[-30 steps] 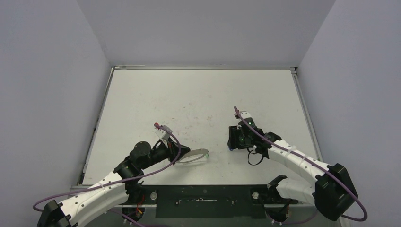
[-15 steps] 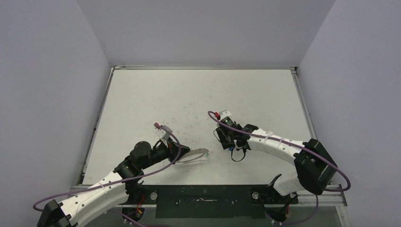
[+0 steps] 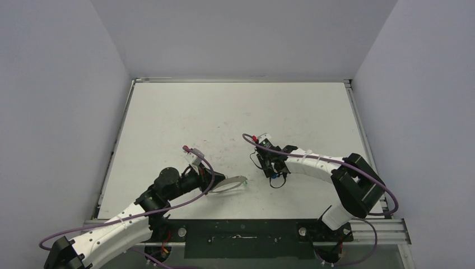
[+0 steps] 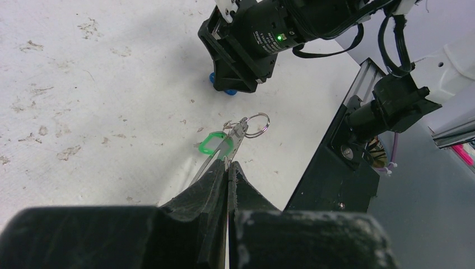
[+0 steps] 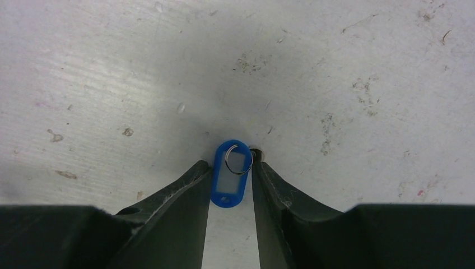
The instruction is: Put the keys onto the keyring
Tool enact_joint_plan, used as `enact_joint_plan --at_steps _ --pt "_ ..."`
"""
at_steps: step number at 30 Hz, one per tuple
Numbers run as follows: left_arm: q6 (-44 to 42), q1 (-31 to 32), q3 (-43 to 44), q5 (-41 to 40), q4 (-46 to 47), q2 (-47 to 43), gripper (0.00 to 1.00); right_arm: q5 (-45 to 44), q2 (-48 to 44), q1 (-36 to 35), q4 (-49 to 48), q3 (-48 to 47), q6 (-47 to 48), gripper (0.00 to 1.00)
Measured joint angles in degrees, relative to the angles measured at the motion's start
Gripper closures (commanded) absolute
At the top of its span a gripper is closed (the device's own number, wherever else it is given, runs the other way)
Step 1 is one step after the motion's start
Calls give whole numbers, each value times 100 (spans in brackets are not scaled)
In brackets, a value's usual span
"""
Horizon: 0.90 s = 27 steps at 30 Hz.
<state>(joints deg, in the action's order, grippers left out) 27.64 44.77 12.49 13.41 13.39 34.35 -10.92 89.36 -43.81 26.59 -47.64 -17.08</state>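
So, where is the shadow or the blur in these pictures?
Right wrist view: a soft dark shadow lies on the table around the blue tag, which is sharp. Left wrist view: the near fingers are blurred, the green tag clearer. Top view: even light, no glare.

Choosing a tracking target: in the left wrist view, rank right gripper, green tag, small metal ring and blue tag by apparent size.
1. right gripper
2. green tag
3. small metal ring, only slightly smaller
4. blue tag, mostly hidden under the gripper, so unsure
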Motion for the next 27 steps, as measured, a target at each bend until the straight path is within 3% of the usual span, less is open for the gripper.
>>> enact_joint_plan --at_steps 4,15,27 --pt "0 0 0 -9 -2 0 100 94 90 219 -31 -35 -24 72" --pt "2 0 0 -11 -2 2 100 391 142 501 -236 -103 -66 100" --pt "0 0 2 -11 -35 2 100 960 -339 632 -236 -101 -162 100"
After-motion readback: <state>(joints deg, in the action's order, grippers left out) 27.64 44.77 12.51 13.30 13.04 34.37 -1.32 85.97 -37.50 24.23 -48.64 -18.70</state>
